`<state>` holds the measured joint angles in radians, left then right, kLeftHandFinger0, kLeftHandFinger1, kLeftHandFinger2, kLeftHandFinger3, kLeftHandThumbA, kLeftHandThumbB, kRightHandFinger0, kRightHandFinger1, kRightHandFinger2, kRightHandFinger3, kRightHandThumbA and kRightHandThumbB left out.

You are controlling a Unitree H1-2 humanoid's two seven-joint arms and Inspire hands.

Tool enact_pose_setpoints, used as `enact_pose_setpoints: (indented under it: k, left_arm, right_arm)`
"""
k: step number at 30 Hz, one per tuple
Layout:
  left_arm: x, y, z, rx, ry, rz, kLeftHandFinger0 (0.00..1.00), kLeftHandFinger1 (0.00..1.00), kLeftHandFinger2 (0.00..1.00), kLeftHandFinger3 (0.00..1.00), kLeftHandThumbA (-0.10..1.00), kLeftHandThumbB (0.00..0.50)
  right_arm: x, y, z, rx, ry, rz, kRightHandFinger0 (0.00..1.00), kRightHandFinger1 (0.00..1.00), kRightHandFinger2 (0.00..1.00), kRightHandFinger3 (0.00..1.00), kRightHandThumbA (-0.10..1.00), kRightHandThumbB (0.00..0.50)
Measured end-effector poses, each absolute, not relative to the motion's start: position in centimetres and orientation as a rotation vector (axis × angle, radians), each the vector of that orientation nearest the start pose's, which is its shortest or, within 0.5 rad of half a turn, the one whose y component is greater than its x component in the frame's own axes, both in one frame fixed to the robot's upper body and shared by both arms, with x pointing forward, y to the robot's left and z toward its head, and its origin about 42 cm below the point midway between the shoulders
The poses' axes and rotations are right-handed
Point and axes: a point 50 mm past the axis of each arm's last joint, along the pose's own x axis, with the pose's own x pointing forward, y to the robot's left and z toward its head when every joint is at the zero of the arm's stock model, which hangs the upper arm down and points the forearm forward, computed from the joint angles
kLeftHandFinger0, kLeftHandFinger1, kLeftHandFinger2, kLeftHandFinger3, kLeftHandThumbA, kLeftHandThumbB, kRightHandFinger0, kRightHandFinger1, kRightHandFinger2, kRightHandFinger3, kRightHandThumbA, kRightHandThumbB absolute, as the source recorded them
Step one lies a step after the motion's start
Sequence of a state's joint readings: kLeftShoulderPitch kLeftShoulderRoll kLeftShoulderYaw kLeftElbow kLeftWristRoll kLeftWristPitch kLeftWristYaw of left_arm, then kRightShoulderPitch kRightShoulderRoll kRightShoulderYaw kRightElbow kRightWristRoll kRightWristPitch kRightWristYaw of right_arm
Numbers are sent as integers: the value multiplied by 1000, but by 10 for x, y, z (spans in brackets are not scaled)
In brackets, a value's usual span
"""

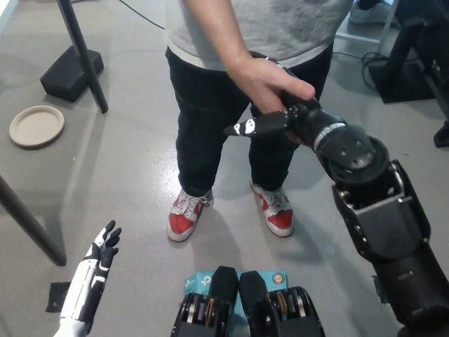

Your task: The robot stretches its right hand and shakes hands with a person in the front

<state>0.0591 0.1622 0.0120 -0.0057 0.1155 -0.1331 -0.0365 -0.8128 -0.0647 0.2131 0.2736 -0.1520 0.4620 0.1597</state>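
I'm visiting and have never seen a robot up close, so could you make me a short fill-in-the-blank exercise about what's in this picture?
1. The robot's black right hand is clasped by a ____'s hand.
2. The robot's white left hand rests at the lower left, holding ____.
3. The person wears red and white ____.
4. A round beige ____ lies on the grey floor.

Missing words: person; nothing; shoes; plate
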Motion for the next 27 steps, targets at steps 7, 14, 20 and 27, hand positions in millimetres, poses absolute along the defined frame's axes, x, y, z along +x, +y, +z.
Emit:
enact_pose_setpoints:
  k: [7,14,20,27]
  left_arm:
    - [264,267,96,282,-79,-36,1000,1000,1000,1000,1000,148]
    - [264,267,96,286,-80,-37,1000,1000,1000,1000,1000,123]
    - [264,266,96,288,-80,-37,1000,1000,1000,1000,1000,124]
    - [264,267,96,291,-79,-37,1000,1000,1000,1000,1000,98]
  right_arm:
    - [483,-79,292,-401,-89,343,1000,1000,1000,1000,-100,74]
    - [477,-75,308,-371,-200,309,1000,1000,1000,1000,-100,0]
    - [460,-77,333,-326,-324,285,1000,1000,1000,1000,-100,0]
    - [405,-87,374,-263,-541,264,1000,1000,1000,1000,-100,0]
